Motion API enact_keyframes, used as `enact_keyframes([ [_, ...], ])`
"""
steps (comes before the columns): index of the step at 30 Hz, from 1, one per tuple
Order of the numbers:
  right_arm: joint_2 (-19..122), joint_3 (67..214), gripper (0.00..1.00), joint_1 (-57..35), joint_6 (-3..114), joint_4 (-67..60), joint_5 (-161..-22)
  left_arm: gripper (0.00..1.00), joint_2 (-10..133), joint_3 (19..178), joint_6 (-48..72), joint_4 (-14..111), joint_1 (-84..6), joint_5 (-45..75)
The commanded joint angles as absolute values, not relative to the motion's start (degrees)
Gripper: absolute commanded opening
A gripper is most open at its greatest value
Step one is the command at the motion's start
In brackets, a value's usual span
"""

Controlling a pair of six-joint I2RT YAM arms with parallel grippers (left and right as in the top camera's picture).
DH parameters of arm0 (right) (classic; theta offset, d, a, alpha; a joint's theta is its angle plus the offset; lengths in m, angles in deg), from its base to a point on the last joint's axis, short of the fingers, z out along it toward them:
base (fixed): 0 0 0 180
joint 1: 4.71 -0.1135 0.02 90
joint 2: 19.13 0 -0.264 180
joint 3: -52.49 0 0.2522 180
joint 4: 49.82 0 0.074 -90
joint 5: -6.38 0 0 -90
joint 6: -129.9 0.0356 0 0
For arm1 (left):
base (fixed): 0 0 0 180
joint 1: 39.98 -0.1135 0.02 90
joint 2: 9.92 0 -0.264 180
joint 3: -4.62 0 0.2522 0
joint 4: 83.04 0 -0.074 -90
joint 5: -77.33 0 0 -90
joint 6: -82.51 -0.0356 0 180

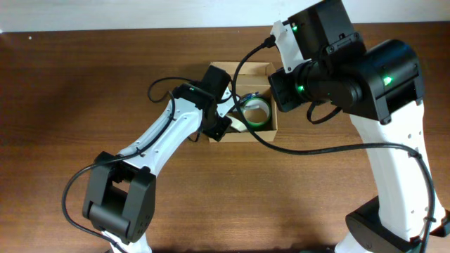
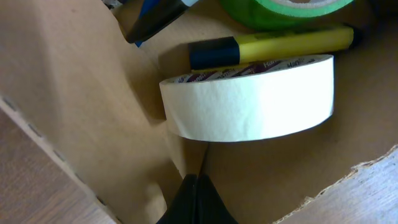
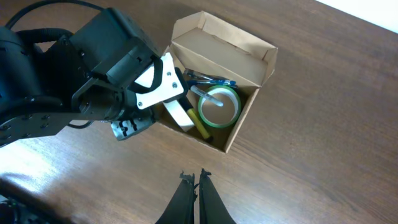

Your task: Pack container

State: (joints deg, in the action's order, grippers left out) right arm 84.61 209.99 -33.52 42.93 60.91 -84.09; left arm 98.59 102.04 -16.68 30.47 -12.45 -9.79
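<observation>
The left end effector [image 2: 197, 190], its fingers pressed together on nothing, sat inside the container [image 2: 74, 106]. The cardboard wall was just to its left and a white tape roll [image 2: 249, 99] stood on edge directly ahead of its tips. Beyond the roll a yellow highlighter [image 2: 273, 46] lay crosswise to its reach, then a green tape roll [image 2: 286, 9] and a blue pen [image 2: 155, 12]. The right end effector [image 3: 196, 180], likewise closed and empty, hung over the worktop [image 3: 323, 124] well apart from the box ahead of it. The left arm was therefore the nearer, and its wrist [image 3: 118, 50] crowded the box's near-left side.
</observation>
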Motion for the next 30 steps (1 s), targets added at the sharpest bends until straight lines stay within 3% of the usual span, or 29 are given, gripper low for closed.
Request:
enact_keyframes([
  [1, 83.52, 210.28, 0.04, -33.57, 43.36, 61.26, -84.35, 0.02, 98.94, 101.73, -16.12, 29.66, -12.21, -8.98],
  [30, 83.54, 210.15, 0.04, -33.57, 42.71, 61.28, -81.11, 0.02, 93.65, 101.73, -16.2, 24.2, -2.9, -12.0],
])
